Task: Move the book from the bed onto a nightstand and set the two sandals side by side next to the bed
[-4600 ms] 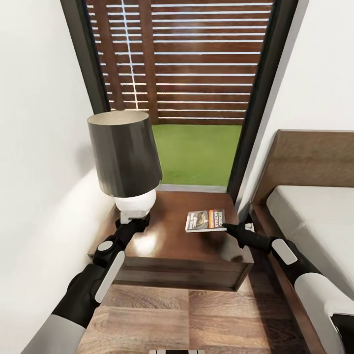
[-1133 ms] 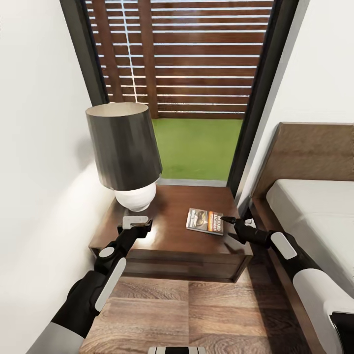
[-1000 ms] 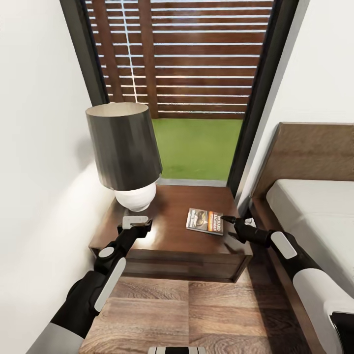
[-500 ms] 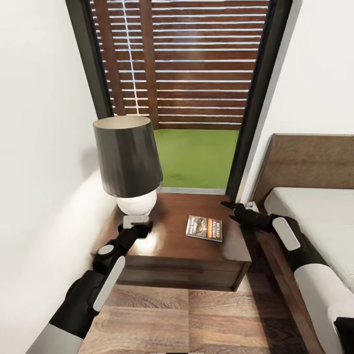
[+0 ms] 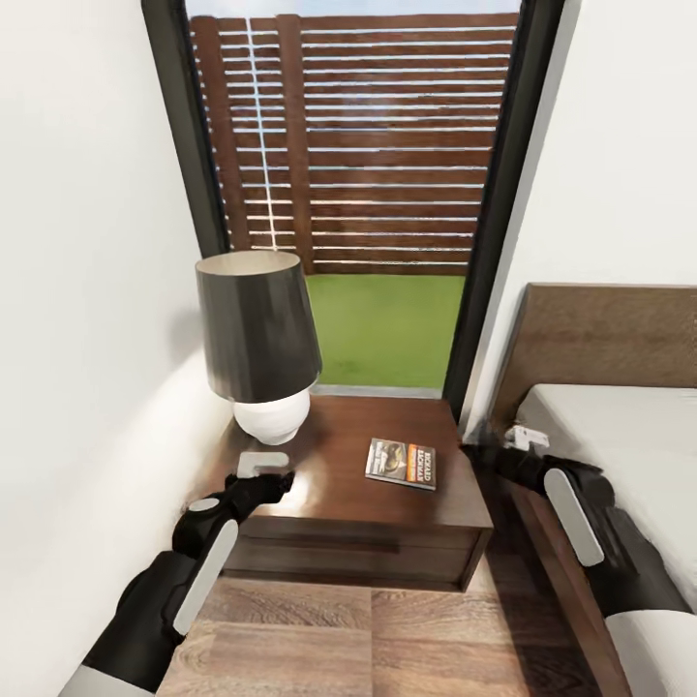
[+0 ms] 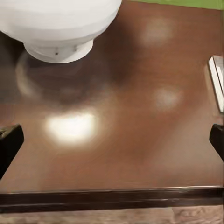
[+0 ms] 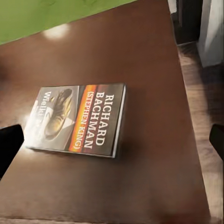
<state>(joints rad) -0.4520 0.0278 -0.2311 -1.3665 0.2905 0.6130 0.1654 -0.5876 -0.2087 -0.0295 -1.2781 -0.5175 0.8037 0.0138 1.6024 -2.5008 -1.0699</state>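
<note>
The book (image 5: 401, 464) lies flat on the glossy top of the nightstand (image 5: 329, 503), toward the side nearer the bed (image 5: 620, 426) and well inside the edges, its cover up so that "Richard Bachman" reads plainly in the right wrist view (image 7: 79, 119). That half of the task looks done; the sandals are the part left, and I judge the risks to sit mainly with getting away from here cleanly. The right gripper (image 5: 523, 440) hangs over the right part of the nightstand, its fingers spread wide apart and holding nothing, as the dark tips at the edges of the right wrist view suggest. A careless swing of that arm could knock the nightstand's corner or scrape the bed's wooden side. The left gripper (image 5: 263, 467) is low over the nightstand's front left part, fingers likewise wide open and empty, with the white base of the lamp (image 5: 271, 411) near it; in the left wrist view the base (image 6: 60, 28) looms just ahead. A lift or a turn of the trunk that carries this arm forward could tip the lamp, and a falling lamp might sweep the book off the top. The shiny surface probably offers little grip, so even a light brush against the thin paperback could slide it toward an edge. Both arms would do well to draw straight back before the base turns.
</note>
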